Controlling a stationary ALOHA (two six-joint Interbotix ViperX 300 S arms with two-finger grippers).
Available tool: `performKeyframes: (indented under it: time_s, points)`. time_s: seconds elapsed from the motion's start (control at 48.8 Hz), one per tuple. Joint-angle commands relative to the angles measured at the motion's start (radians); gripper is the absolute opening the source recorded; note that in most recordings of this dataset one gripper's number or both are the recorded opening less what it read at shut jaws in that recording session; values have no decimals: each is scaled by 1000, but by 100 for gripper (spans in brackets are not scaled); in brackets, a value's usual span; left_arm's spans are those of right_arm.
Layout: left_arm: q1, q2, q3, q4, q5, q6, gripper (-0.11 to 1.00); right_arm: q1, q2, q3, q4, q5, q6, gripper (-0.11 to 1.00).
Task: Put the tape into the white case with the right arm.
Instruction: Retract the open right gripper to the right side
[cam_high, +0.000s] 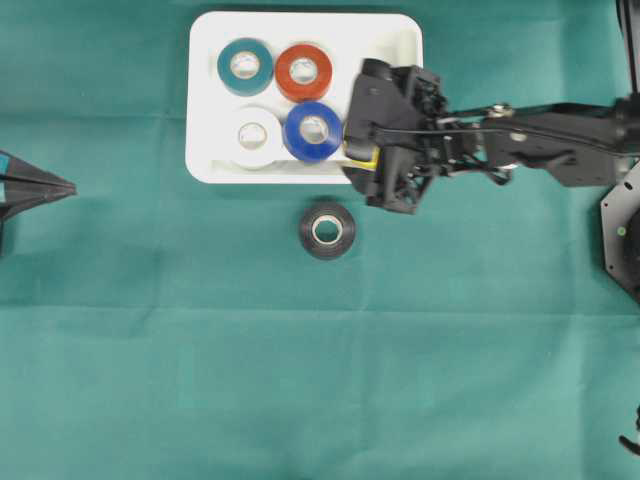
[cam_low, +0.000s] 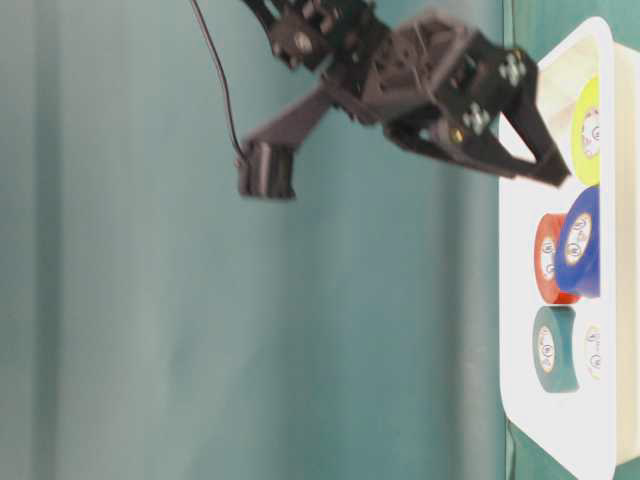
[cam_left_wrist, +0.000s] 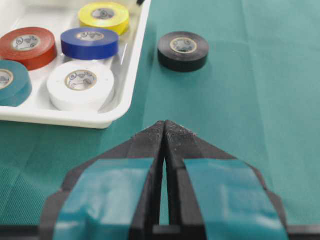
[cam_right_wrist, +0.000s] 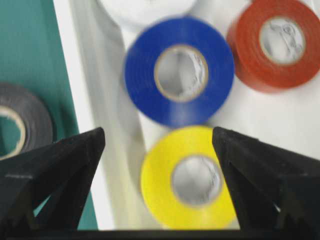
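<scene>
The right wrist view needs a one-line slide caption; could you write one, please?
Open right gripper above the yellow tape lying in the white case, black tape outside.

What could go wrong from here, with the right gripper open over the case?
1. The right gripper hangs open astride the yellow roll; sinking or closing could drag it back out of the white case.
2. The black roll lies on the cloth close to the case's rim; reaching for it could bump the rim.

Bright even light; right wrist view blurred.
</scene>
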Motion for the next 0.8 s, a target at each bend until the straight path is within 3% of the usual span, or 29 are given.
performKeyframes:
  time_s: [0.0,0.39,0.779]
  points:
    - [3,8,-12,0,-5,0,0,-2,-75,35,-3,-5,-2,74]
    - [3,6,-12,-2,-5,0,0,-2,-264,242,-3,-14,2,74]
    - [3,8,-11,0,-5,0,0,-2,-534,477,3,-103,5,74]
